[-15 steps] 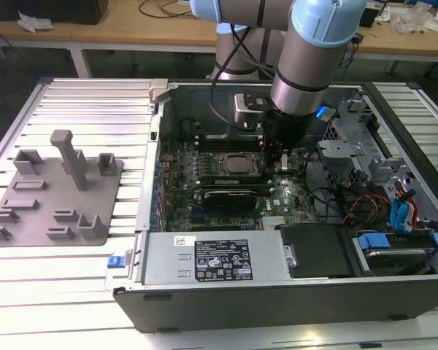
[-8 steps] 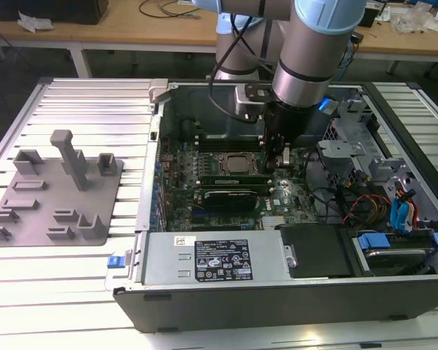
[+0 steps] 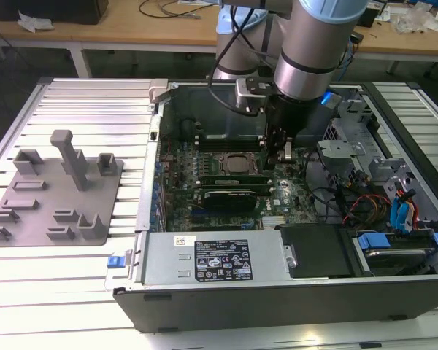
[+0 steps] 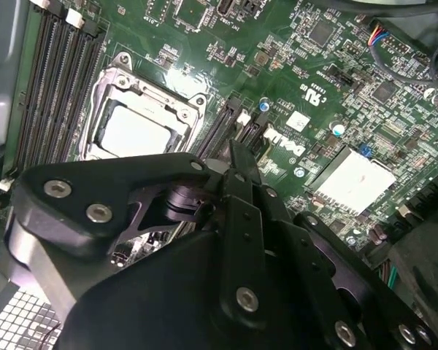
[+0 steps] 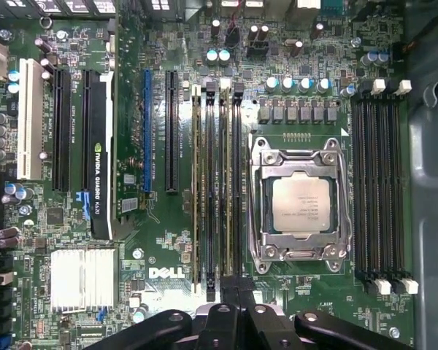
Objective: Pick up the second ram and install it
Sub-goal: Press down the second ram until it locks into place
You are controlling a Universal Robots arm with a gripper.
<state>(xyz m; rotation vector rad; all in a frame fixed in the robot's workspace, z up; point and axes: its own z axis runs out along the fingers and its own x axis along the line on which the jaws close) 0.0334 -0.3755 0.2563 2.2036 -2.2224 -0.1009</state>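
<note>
Black hand (image 5: 237, 302) fills the near field in both wrist views, fingers pressed together over the slots beside the CPU socket (image 5: 301, 205). Second ram (image 5: 227, 186) sits in its slot. Judgement: press straight down, evenly, until both end latches close.

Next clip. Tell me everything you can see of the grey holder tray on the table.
The grey holder tray looks like matte moulded plastic: a flat base plate with raised slotted blocks around its edges and one tall post near its middle. It lies flat on the slatted metal table, at the exterior view's left of the open computer case and apart from it. Only the table touches it.
</note>
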